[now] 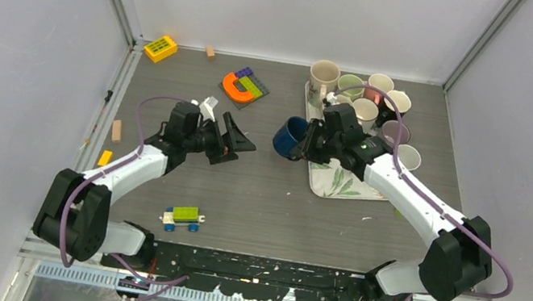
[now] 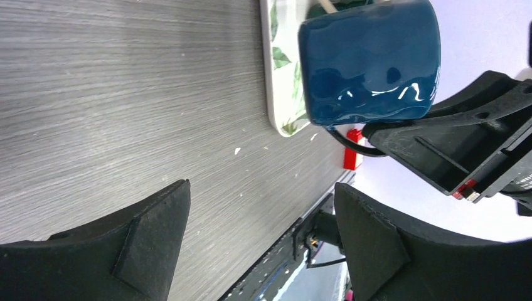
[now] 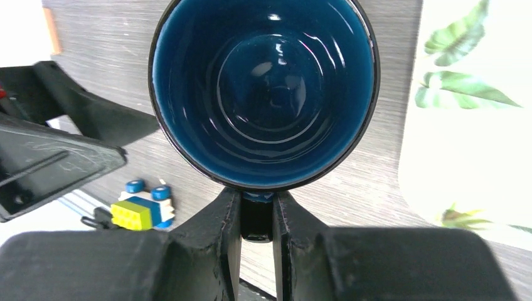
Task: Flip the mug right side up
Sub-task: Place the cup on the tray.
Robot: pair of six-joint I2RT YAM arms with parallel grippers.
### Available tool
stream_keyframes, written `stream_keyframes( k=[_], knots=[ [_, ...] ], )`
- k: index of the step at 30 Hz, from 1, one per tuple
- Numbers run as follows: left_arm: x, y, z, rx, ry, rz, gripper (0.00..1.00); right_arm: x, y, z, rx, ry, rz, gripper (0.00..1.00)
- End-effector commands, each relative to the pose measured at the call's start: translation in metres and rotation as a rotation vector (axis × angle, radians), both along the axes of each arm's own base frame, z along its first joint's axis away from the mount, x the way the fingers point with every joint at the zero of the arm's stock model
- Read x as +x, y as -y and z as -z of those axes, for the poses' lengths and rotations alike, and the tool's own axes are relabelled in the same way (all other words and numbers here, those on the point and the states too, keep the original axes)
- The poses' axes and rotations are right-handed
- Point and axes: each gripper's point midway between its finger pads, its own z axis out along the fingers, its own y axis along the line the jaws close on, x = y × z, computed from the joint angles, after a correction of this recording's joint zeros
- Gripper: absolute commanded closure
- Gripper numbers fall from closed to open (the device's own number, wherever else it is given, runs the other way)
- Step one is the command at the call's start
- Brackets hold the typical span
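I see the glossy dark-blue mug [image 1: 289,135] at the left edge of the leaf-print tray [image 1: 339,183], mouth facing the R wrist cam. R gripper [image 3: 257,219] pinches its handle. L gripper [image 1: 236,141] gapes wide, empty, just left. Other mugs [image 1: 369,106] crowd the tray's far end.

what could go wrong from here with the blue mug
1. The right gripper pinches only the handle of the blue mug, so the mug may swivel or slip while being turned.
2. The mug is right at the edge of the leaf-print tray; set down across that rim, it could tip.
3. The open left gripper is close and might get bumped.
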Motion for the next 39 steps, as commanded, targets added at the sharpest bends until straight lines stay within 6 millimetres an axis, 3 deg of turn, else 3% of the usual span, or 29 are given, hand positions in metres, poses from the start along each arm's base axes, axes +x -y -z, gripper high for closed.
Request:
stream_keyframes(
  k=[1, 9, 19, 39],
  knots=[
    [0.002, -0.004, -0.016, 0.052, 0.073, 0.013, 0.14, 0.002, 0.025, -0.022, -0.077, 0.124, 0.048, 0.99],
    [0.003, -0.005, -0.019, 0.069, 0.088, 0.025, 0.14, -0.010, 0.077, 0.000, -0.265, 0.122, 0.173, 0.99],
    [0.003, -0.003, -0.020, 0.070, 0.092, 0.040, 0.14, -0.016, 0.108, 0.025, -0.373, 0.118, 0.268, 0.99],
    [-0.006, -0.015, -0.019, 0.137, 0.089, 0.019, 0.14, -0.009, 0.108, 0.071, -0.407, 0.076, 0.307, 0.97]
  ],
)
